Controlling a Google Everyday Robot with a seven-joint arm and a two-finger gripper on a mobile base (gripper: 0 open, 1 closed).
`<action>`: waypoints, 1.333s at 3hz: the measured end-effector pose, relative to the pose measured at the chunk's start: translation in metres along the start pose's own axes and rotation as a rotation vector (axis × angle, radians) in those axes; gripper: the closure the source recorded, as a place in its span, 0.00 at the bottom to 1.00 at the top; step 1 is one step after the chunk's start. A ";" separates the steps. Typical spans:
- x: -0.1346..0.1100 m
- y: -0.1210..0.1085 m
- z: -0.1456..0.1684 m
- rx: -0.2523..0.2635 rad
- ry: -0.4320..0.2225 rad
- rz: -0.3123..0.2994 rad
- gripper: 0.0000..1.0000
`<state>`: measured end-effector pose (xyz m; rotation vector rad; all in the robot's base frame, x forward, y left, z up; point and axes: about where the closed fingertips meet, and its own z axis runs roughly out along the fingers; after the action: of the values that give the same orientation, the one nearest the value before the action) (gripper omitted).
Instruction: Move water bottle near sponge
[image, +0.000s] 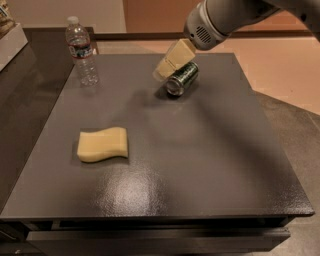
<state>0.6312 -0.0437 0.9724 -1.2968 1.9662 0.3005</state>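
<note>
The water bottle (81, 52), clear and ribbed with a white cap, stands upright at the far left corner of the dark table (200, 165). The sponge (103, 144), a pale yellow wavy block, lies flat at the left middle of the table, well in front of the bottle. My gripper (166, 67) hangs from the grey arm that comes in from the upper right. It is above the far middle of the table, just left of the green can, and well to the right of the bottle. It holds nothing that I can see.
A green metal can (182, 78) lies on its side at the far middle of the table, right beside the gripper. A pale box edge (10, 42) shows at the far left, off the table. The table's front edge runs along the bottom.
</note>
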 end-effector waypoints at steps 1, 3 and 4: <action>-0.033 -0.005 0.039 -0.012 -0.079 -0.004 0.00; -0.093 -0.006 0.114 -0.075 -0.186 -0.009 0.00; -0.117 -0.004 0.144 -0.082 -0.226 0.001 0.00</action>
<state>0.7247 0.1155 0.9550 -1.2542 1.7799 0.5099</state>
